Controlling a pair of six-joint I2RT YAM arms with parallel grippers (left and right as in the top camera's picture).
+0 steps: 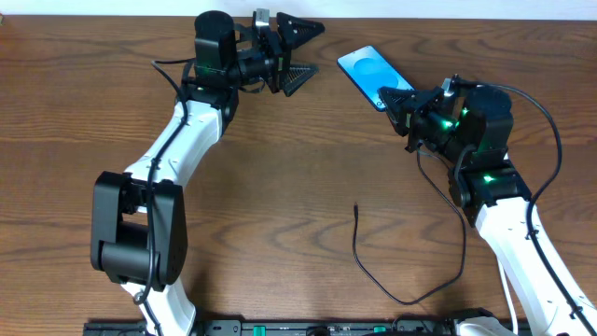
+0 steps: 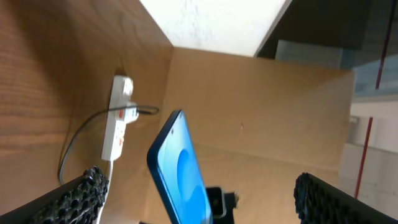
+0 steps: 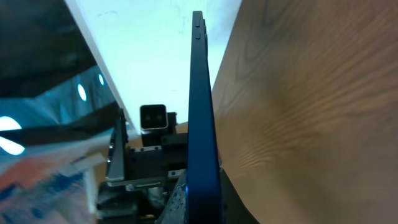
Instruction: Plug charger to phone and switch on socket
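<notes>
**Overhead**
- Table [image 1: 280,187]: brown wood grain, carrying both arms.
- Left gripper [image 1: 300,54]: near the far edge of the table, black fingers spread wide, nothing between them, pointing towards the phone.
- Phone [image 1: 366,68]: blue screen lit, far right part of the table, set at a slant. Its lower end is caught in the right gripper [image 1: 403,101], which is pinching it.
- Charger [image 1: 357,215]: thin black cable. The small tip lies free on the table in front of the right arm, well apart from the phone. The cable loops towards the near edge and curves up again beside the right arm.

**Left wrist**
- Fingers [image 2: 81,196]: one at each lower corner of the frame, far apart, with empty space between them.
- Phone [image 2: 183,168]: raised off the table and tilted, its blue screen turned to this camera. A dark clamp grips it from below.
- Socket [image 2: 118,127]: white strip with red marks, lying on the table beyond the phone.
- Charger [image 2: 140,112]: white plug seated in the socket, its cable trailing off across the wood. The switch position cannot be told.

**Right wrist**
- Phone [image 3: 202,112]: seen edge-on, a thin dark-blue line running up the frame from the gripper's own fingers, which are clamped on its lower end.
- Table [image 3: 311,93]: fills the right side of the frame.
- Left arm's wrist camera [image 3: 153,117]: visible behind the phone, to its left.
</notes>
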